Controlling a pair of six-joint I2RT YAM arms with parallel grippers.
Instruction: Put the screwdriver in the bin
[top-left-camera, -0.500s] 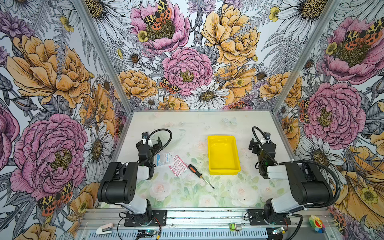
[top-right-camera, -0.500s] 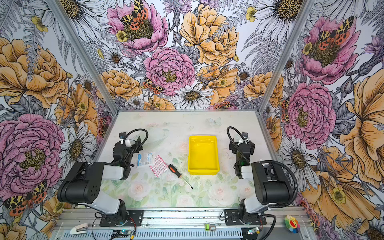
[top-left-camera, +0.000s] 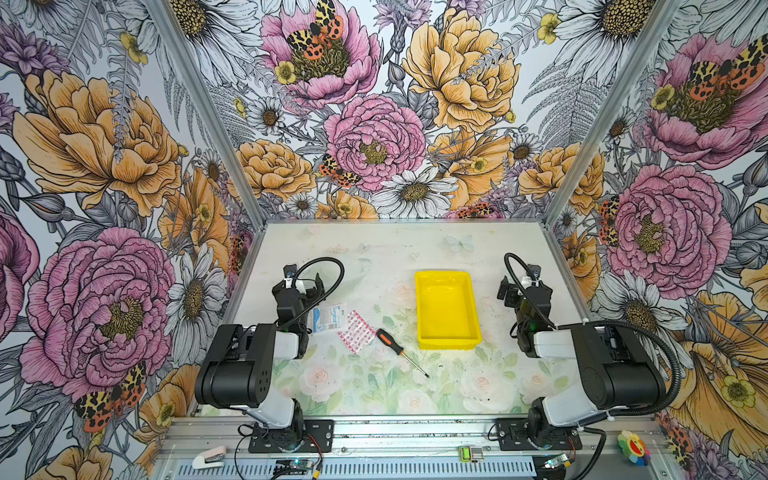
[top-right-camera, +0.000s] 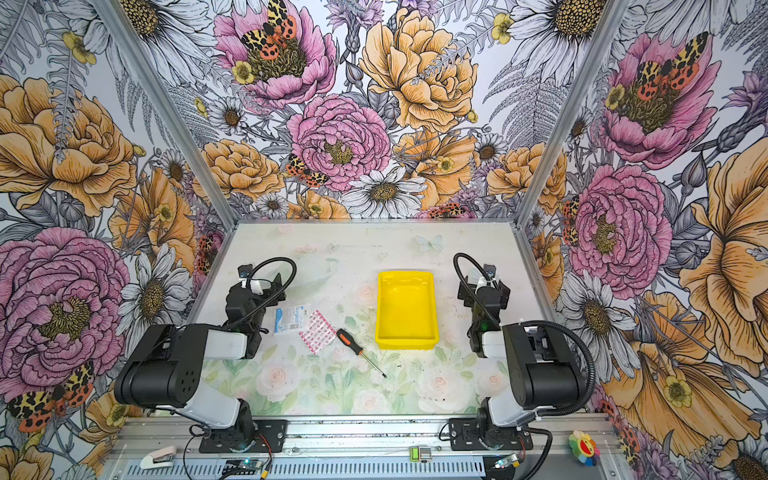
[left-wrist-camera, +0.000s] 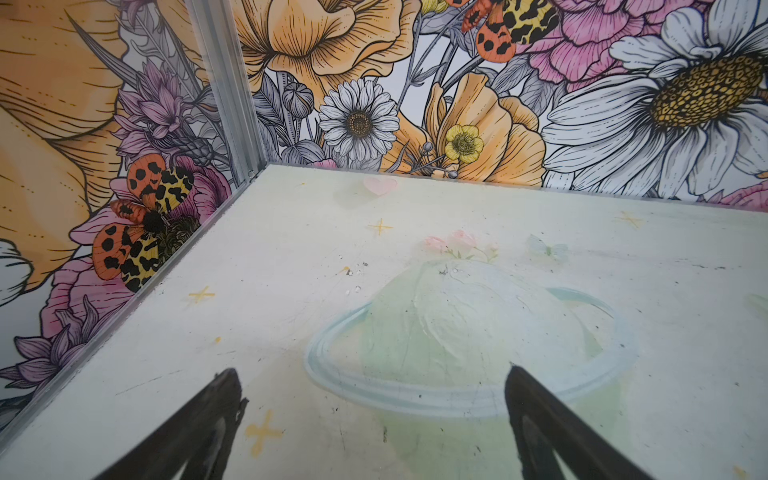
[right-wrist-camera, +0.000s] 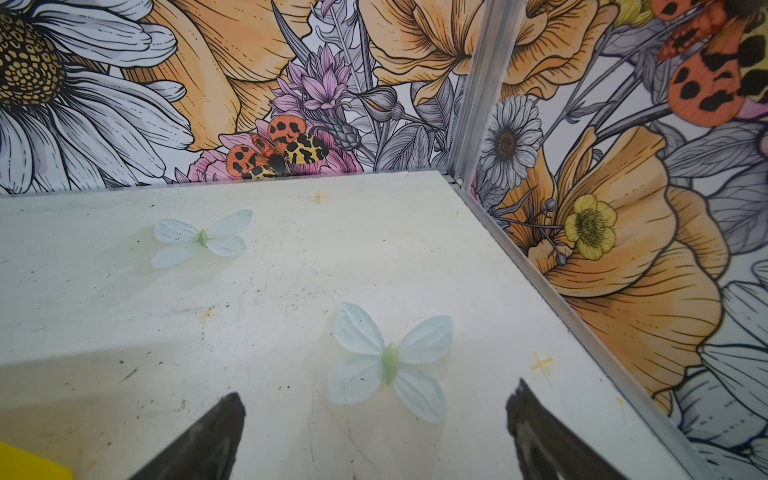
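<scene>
The left end effector (left-wrist-camera: 370, 372) and right end effector (right-wrist-camera: 376, 395) stand wide, empty. The screwdriver (top-left-camera: 392, 343) lies flat on the bench (top-left-camera: 374, 257) between them, the bin (top-left-camera: 449, 343) beside the right one; best pinch the handle crosswise.

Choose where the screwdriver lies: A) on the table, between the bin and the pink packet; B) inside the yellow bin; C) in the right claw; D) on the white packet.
A: the screwdriver lies flat on the table, outside the bin, next to the pink packet.
</scene>
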